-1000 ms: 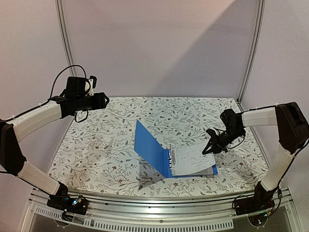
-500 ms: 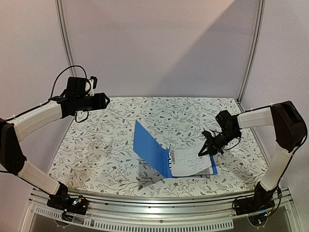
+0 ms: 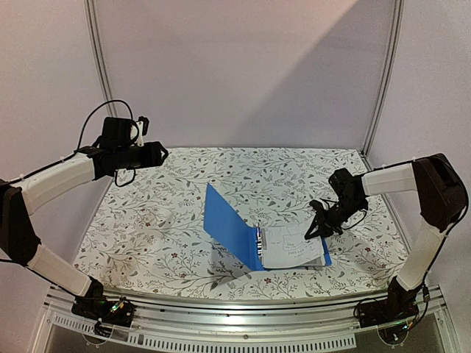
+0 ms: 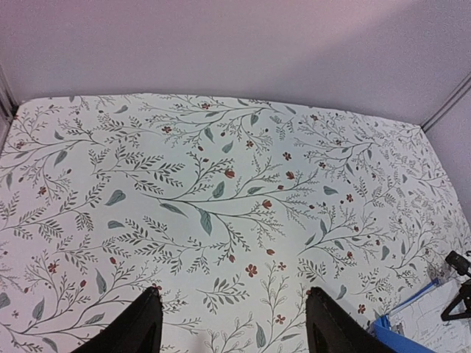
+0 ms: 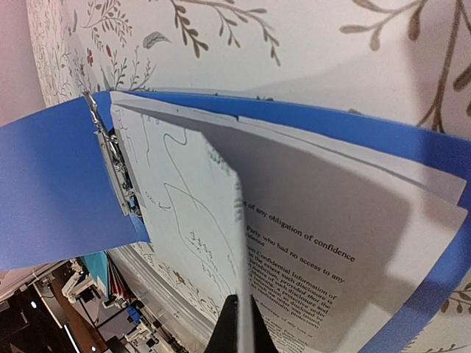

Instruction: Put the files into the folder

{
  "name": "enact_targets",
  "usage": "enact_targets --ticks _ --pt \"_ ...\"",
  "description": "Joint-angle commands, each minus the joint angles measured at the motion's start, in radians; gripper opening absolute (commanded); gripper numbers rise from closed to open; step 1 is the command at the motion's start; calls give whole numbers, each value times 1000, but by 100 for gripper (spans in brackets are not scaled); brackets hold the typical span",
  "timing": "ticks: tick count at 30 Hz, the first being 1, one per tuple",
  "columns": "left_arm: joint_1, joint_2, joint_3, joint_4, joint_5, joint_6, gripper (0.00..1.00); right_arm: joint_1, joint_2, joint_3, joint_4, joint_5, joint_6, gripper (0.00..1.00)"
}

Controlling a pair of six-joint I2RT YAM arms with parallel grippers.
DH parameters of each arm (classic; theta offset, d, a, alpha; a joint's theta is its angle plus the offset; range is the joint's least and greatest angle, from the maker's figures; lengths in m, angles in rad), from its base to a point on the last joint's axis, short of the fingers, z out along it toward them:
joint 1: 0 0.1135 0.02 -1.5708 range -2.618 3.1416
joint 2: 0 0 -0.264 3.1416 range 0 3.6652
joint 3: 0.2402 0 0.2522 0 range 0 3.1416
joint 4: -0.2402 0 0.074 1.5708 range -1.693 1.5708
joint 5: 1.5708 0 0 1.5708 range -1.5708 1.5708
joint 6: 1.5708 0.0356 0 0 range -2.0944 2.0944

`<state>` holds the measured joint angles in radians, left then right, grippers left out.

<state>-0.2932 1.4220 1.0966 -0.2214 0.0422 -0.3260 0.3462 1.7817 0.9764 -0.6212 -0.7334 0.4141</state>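
The blue folder (image 3: 234, 228) lies open in the middle of the table, its left cover (image 5: 44, 191) raised and its metal rings (image 5: 110, 158) along the spine. Sleeved white files with black text (image 3: 293, 248) lie on its right half. My right gripper (image 3: 315, 229) is shut on the edge of the top file (image 5: 193, 213) and holds that sheet lifted and curved above the printed sheet (image 5: 331, 250) below. My left gripper (image 3: 160, 153) is open and empty, high above the far left of the table; its fingertips (image 4: 151, 323) show in the left wrist view.
The table (image 3: 162, 228) has a floral cloth. A metal rail (image 3: 235, 323) runs along the near edge. White walls and frame posts (image 3: 379, 81) close the back and sides. The folder's corner (image 4: 401, 331) shows at the lower right of the left wrist view.
My right gripper has moved left and slightly down with the file's edge, bending the sheet over the folder. The left arm has not moved.
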Motion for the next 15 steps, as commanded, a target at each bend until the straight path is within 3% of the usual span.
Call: enact_targets --ticks 1,15 --pt "12 17 -3 12 13 -3 67 5 5 20 -6 27 -11 0" --pt "11 24 -2 12 30 -3 66 17 35 66 -32 34 -30 0"
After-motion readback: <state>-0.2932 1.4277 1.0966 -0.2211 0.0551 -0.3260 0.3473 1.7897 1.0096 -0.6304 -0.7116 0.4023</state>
